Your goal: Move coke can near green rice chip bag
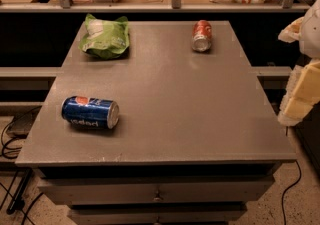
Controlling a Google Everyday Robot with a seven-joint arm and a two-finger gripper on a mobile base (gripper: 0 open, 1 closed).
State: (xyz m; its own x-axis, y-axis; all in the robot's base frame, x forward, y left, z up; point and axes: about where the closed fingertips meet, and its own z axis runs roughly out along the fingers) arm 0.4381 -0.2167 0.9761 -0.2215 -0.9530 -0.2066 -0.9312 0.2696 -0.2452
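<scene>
The pincer (300, 94) hangs right of the table (175, 114) bearing the coke can (202, 35).

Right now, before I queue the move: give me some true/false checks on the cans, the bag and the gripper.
1. The coke can lies on its side at the table's far right. True.
2. The coke can touches the green rice chip bag. False: they are well apart; the bag is at the far left.
3. The Pepsi can stands upright. False: it lies on its side, near left.
4. The gripper is off the table's right side, touching none of them. True.
</scene>
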